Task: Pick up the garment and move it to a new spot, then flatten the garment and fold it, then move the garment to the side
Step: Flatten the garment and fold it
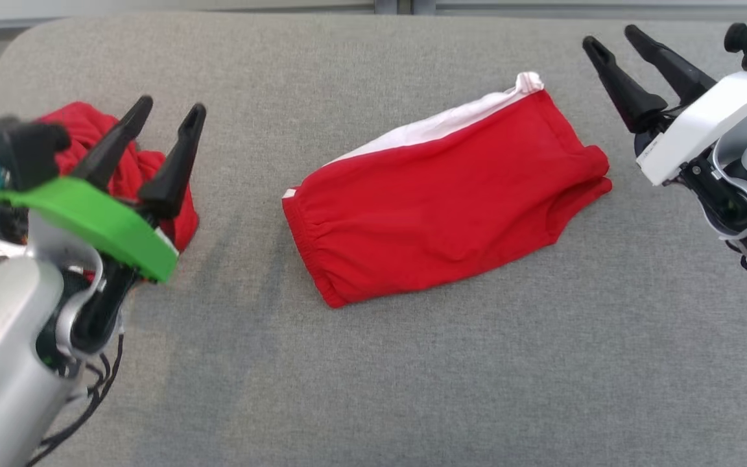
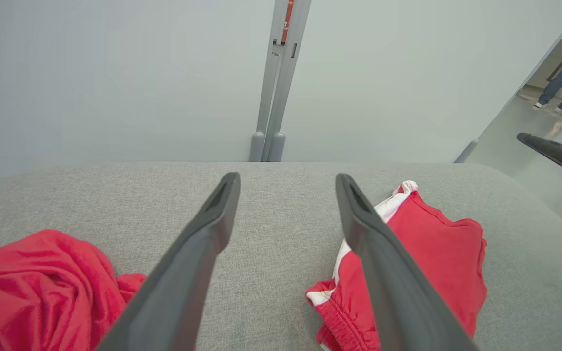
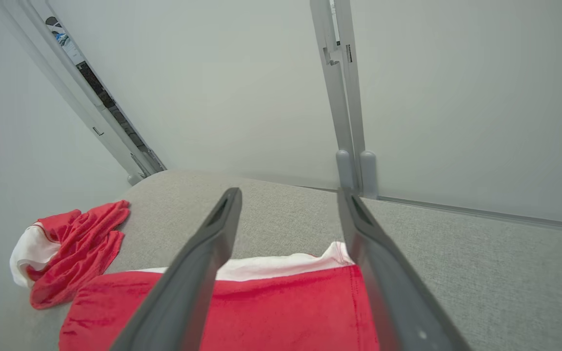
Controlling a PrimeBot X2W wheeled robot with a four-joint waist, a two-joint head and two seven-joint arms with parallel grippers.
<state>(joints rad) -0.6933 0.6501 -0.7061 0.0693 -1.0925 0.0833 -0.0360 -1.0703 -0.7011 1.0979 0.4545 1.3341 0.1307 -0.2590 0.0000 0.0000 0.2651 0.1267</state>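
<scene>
My left tool (image 1: 170,105) and right tool (image 1: 612,35), both apart and empty, flank the folded shorts (image 1: 445,194); pinching one layer only could undo the fold when moving them aside.

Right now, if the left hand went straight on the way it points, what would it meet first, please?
Either the bare grey cushion or the pale wall beyond, I can't tell which: the left hand points between the crumpled garment and the folded red shorts. Depth is unclear; if it clears the cushion, the pale wall follows.
</scene>
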